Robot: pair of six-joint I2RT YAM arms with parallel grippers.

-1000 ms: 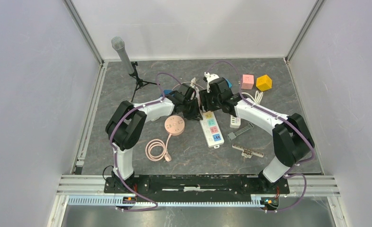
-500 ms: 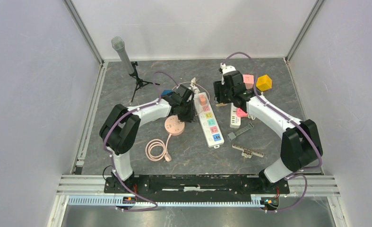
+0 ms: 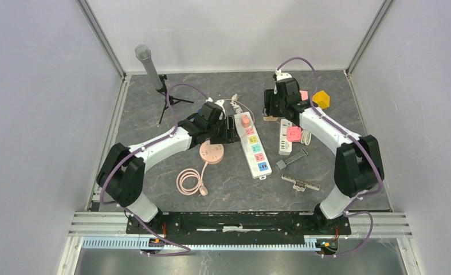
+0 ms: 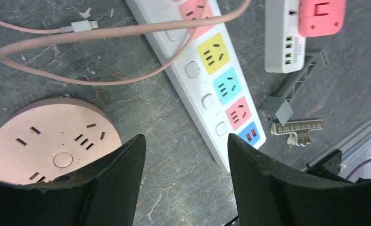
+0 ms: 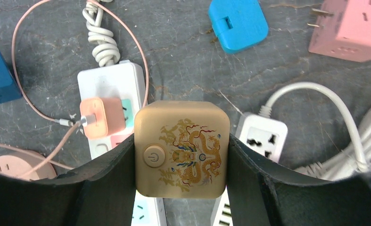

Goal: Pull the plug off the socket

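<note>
Item: gold cube plug (image 5: pixel 183 162), clamped between the fingers of the right pincer (image 5: pixel 182 141), held clear of the white power strip (image 3: pixel 253 146) lying lengthwise below-left of that pincer; left pincer (image 4: pixel 184 141), nearer the strip, parted and empty.

The long power strip (image 3: pixel 253 146) lies mid-desk (image 3: pixel 234 189), a charger (image 3: pixel 245 120) plugged into its far end. Left of the strip sits the round socket (image 3: pixel 211 152), my left fingers (image 4: pixel 112 188) over the gap between them. Right of it lies a shorter strip (image 3: pixel 284 140); my right fingers (image 5: pixel 103 188) hold a cube (image 5: pixel 182 148) just left of the strip's far end.
</note>
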